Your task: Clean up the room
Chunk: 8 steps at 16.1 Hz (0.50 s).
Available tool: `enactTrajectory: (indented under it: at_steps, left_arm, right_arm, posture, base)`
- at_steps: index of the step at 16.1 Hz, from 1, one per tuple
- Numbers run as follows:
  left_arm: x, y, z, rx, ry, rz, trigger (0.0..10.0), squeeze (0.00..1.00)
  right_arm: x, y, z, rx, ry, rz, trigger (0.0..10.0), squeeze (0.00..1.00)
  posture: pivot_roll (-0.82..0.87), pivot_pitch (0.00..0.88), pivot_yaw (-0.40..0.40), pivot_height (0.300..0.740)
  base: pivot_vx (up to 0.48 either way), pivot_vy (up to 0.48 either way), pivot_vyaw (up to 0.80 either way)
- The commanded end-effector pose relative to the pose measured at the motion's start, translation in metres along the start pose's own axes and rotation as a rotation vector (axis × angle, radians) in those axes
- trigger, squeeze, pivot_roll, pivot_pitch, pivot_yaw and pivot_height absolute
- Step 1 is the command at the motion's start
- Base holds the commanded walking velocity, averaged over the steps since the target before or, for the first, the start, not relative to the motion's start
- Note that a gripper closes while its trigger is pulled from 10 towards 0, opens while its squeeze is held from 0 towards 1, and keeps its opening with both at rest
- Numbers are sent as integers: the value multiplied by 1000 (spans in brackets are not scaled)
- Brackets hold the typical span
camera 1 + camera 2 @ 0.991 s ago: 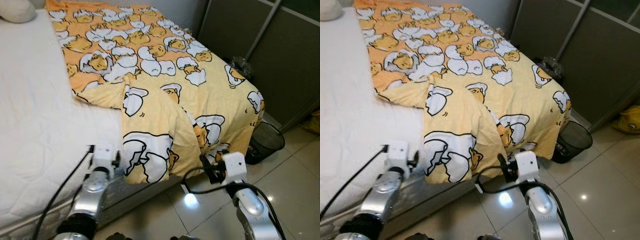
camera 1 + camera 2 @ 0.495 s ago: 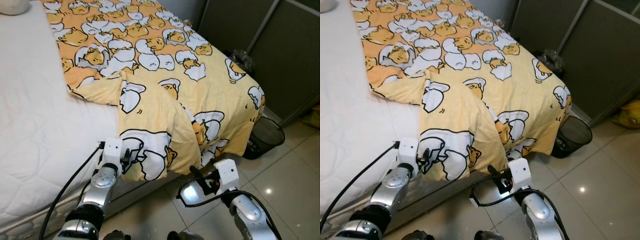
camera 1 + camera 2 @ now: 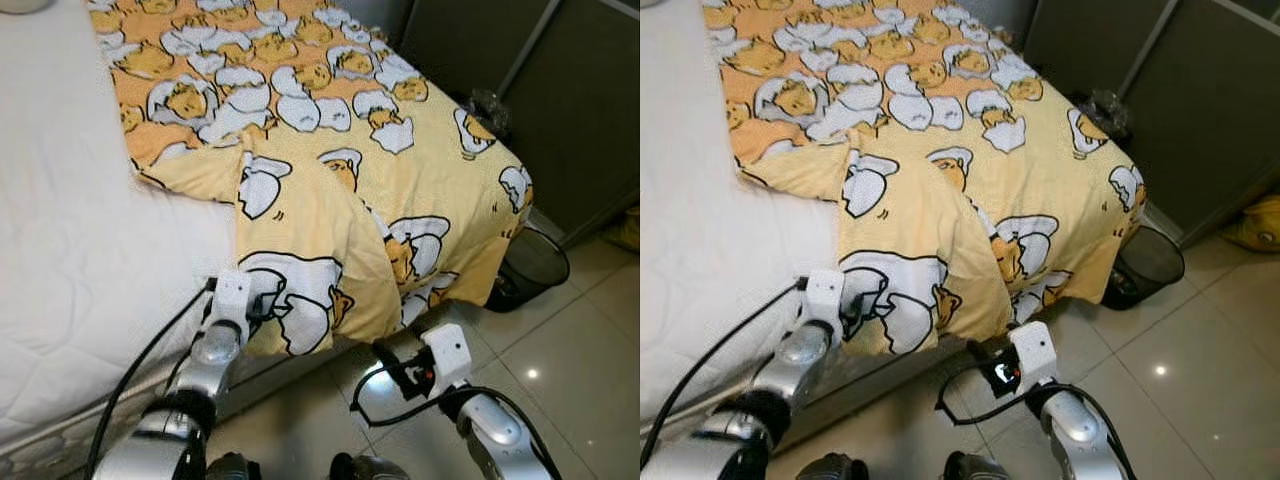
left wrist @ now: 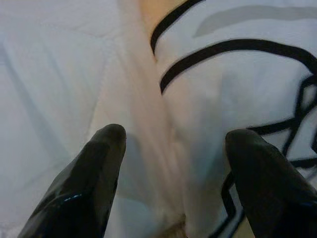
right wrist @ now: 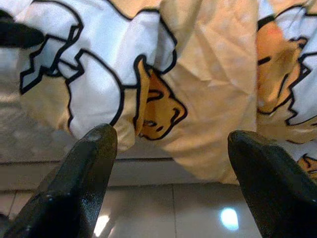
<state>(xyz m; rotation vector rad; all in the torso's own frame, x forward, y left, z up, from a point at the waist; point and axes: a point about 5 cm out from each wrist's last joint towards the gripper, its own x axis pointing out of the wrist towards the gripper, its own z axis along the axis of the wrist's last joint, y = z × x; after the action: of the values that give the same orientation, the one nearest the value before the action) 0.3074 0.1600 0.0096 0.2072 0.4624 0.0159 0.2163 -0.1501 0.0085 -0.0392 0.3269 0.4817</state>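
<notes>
left tool spread wide at the yellow blanket edge.

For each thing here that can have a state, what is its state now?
Blanket: rumpled, one corner folded over, hanging off the bed edge.
Left gripper: open, at the blanket's edge.
Right gripper: open, below the hanging corner.
Bin: upright on the floor.
</notes>
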Motion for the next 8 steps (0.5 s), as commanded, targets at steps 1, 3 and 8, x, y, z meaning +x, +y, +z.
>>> enactTrajectory:
  at_steps: [1, 3, 8]
  left_arm:
    - [0, -3, 0, 8, 9, 4, 10000, 0]
    - [2, -8, 0, -20, 39, -6, 10000, 0]
    - [1, -24, -1, -10, 75, -76, 10000, 0]
  right_arm:
    - [-4, -4, 1, -3, 2, 0, 10000, 0]
    - [-7, -6, 1, -9, 7, 3, 10000, 0]
    - [-9, -3, 1, -12, 18, 16, 10000, 0]
  posture:
    - [-50, 136, -125, 740]
    - [-62, 141, -125, 740]
    - [-68, 150, -128, 740]
  base:
    - [0, 0, 0]
    - [0, 0, 0]
    - [0, 0, 0]
